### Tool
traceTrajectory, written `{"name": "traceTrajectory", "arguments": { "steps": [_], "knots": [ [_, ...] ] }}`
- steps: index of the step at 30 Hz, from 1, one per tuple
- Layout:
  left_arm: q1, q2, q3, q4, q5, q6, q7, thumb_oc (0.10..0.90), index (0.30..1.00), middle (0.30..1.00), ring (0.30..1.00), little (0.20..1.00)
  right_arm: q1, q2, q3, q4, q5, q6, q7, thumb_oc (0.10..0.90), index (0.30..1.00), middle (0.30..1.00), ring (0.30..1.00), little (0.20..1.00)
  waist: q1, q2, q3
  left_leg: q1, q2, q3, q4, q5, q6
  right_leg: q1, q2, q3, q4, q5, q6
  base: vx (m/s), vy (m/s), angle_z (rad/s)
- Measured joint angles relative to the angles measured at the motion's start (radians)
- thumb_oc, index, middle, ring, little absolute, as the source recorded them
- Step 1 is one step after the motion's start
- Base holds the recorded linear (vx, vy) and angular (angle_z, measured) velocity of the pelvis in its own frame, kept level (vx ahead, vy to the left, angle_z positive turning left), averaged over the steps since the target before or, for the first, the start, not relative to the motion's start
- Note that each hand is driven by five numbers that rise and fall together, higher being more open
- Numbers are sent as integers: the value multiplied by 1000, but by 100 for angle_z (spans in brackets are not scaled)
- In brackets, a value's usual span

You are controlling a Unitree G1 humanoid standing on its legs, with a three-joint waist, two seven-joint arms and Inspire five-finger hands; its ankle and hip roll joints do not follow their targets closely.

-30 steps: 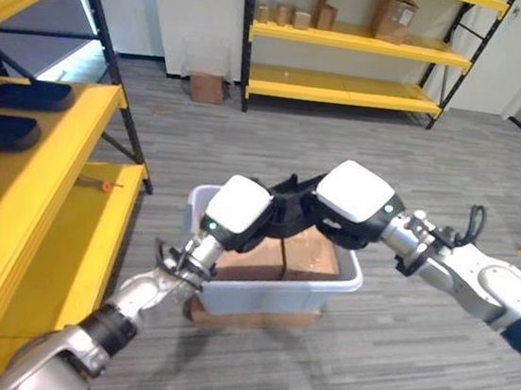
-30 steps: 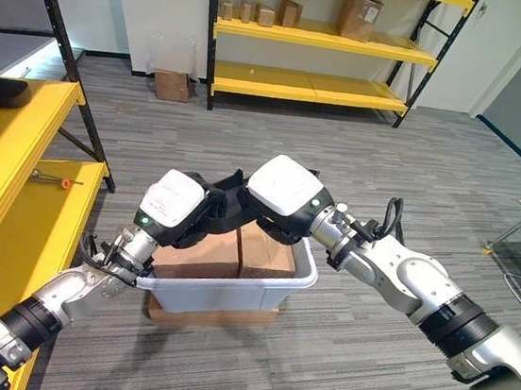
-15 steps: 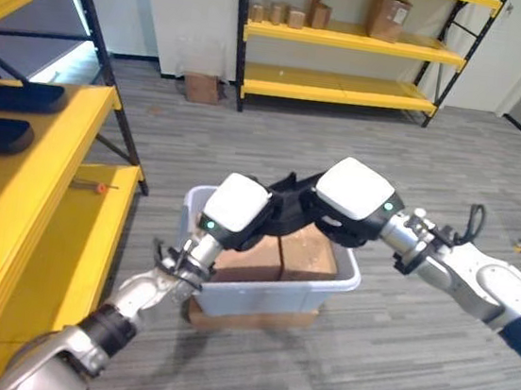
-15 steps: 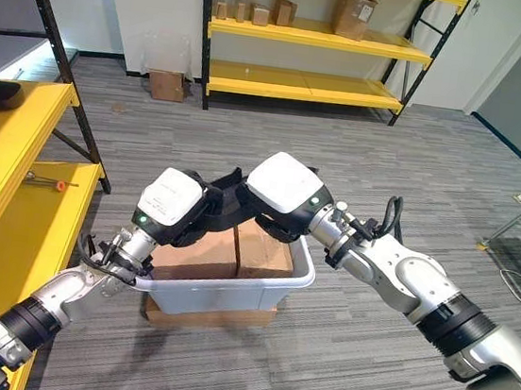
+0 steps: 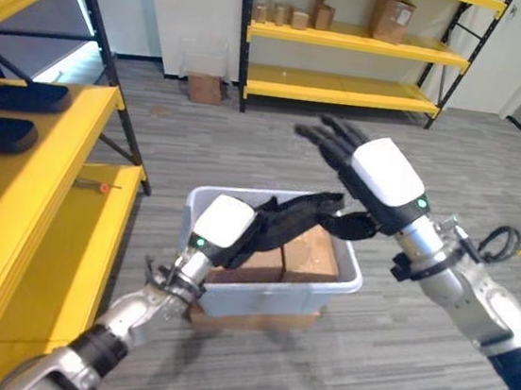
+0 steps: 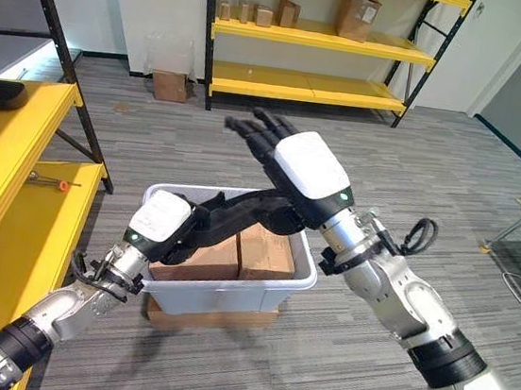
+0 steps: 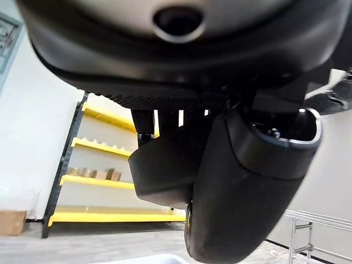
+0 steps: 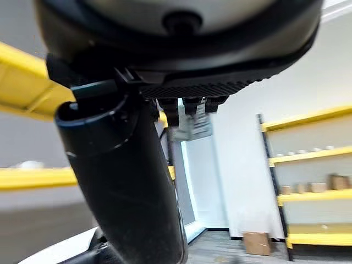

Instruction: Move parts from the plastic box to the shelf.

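Inside the plastic box, two brown cardboard parts lie side by side, not yet lifted. The left hand reaches over the box with fingers closed on a black tray-like part above the cardboard parts, apparently just taken from the right hand. The right hand is raised above the box, fingers straight and spread, empty. The yellow shelf stands near the robot's left, within reach for placement.

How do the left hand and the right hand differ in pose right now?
The left hand reaches low over the plastic box, fingers closed on a black tray-like part above the cardboard boxes; the right hand is raised clear above the box, fingers spread towards the far shelving. The left sits nearer the near shelf. Only the right is open and holds nothing.
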Motion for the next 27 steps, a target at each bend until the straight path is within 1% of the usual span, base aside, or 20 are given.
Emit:
{"name": "traceTrajectory", "arguments": {
  "steps": [1, 3, 6, 9, 10, 12, 13, 15, 18, 21, 22, 23, 24, 26, 27],
  "knots": [
    [7, 0, 6, 0, 1, 0, 0, 400, 300, 300, 300, 300, 33, -5, -20, 0, 0, 5, -1, 900, 1000, 1000, 1000, 1000, 0, 0, 0, 0, 0, 0, 0, -3, 3, 0, 0, 0, 0, -1, 1, 0, 0, 0],
    [14, 0, 16, 0, 1, -1, 0, 400, 300, 300, 300, 300, 134, 9, -95, -5, 0, 5, -2, 900, 1000, 1000, 1000, 1000, 0, 0, 0, -1, 0, -3, 0, -2, 1, 0, 0, -3, 0, -1, 1, -18, -3, 1],
    [35, 1, 54, -1, 3, 0, 0, 400, 300, 300, 300, 300, 258, 21, -143, -6, 4, 8, -1, 900, 1000, 1000, 1000, 1000, -7, 1, 0, -1, 0, -3, 0, -3, 1, 0, 0, -3, 0, -3, 2, 0, 0, 0],
    [76, 1, 105, -2, 4, 1, 0, 400, 300, 300, 300, 300, 380, 93, -188, -9, 41, 8, 5, 900, 1000, 1000, 1000, 1000, -27, 4, -1, -2, -1, -1, 0, -4, 0, -3, 0, -1, 0, -5, 1, -10, -8, -3],
    [89, 1, 128, -3, 4, 2, 0, 400, 300, 300, 300, 300, 438, 158, -221, -10, 73, 6, 10, 900, 1000, 1000, 1000, 1000, -28, 4, -1, -2, 0, 4, 0, -5, -1, -6, 1, 2, 0, -6, 1, -18, -18, -11],
    [114, 1, 161, -8, 7, 3, 1, 400, 300, 300, 300, 300, 498, 221, -247, -10, 121, 7, 15, 900, 1000, 1000, 1000, 1000, -35, 9, -2, 0, 1, 9, 0, -7, -2, -10, 1, 6, -6, -7, 1, -6, -17, -7],
    [141, 2, 195, -13, 8, 4, 1, 400, 300, 300, 300, 300, 535, 241, -256, -10, 136, 8, 21, 900, 1000, 1000, 1000, 1000, -45, 14, -4, -1, 0, 9, 0, -9, -2, -9, 0, 6, -7, -9, 3, -21, -25, -4],
    [167, 3, 230, -17, 8, 20, 3, 400, 300, 300, 300, 300, 565, 249, -259, -9, 138, 15, 31, 900, 1000, 1000, 1000, 1000, -55, 21, -6, 0, -1, 13, 0, -10, -1, -9, -1, 8, -7, -10, 4, -29, -30, -4],
    [197, 3, 281, -34, 7, 25, 5, 400, 300, 300, 300, 300, 579, 311, -264, -4, 179, 18, 33, 900, 1000, 1000, 1000, 1000, -58, 29, -6, -1, 2, 19, 0, -11, -3, -17, 0, 11, -7, -11, 6, -20, -41, -7],
    [228, 4, 307, -78, 7, 38, 9, 400, 300, 300, 300, 300, 579, 322, -267, -3, 208, 20, 33, 900, 1000, 1000, 1000, 1000, -54, 45, -10, -1, 3, 34, 0, -13, -4, -25, -2, 30, -7, -14, 10, -24, -66, -12],
    [236, 4, 315, -88, 7, 38, 9, 400, 300, 300, 300, 300, 577, 329, -268, -3, 212, 20, 34, 900, 1000, 1000, 1000, 1000, -55, 46, -10, 0, 3, 34, 0, -13, -4, -25, -1, 31, -7, -14, 10, -35, -93, -9],
    [277, 3, 355, -137, 6, 37, 14, 400, 300, 300, 300, 300, 574, 330, -268, -3, 215, 20, 38, 900, 1000, 1000, 1000, 1000, -55, 55, -10, 2, 5, 37, 0, -12, -5, -26, 5, 34, -4, -12, 8, -24, -66, -5],
    [287, 2, 367, -150, 6, 37, 20, 400, 300, 300, 300, 300, 574, 328, -269, -3, 216, 21, 39, 900, 1000, 1000, 1000, 1000, -56, 60, -10, 3, 8, 38, 1, -10, -7, -25, 7, 34, 0, -7, 2, -34, -106, -5],
    [299, 3, 386, -175, 3, 37, 30, 400, 300, 300, 300, 300, 573, 328, -269, -3, 228, 21, 40, 900, 1000, 1000, 1000, 1000, -56, 64, -9, 3, 12, 39, 1, -10, -8, -25, 12, 34, 0, -6, 1, -43, -145, -5],
    [332, 0, 422, -204, -5, 33, 38, 400, 300, 300, 300, 300, 560, 327, -263, -3, 236, 21, 43, 900, 1000, 1000, 1000, 1000, -57, 70, -10, 6, 20, 48, 1, -8, -10, -28, 21, 36, 0, -9, -1, -65, -192, -21]
  ]
}}
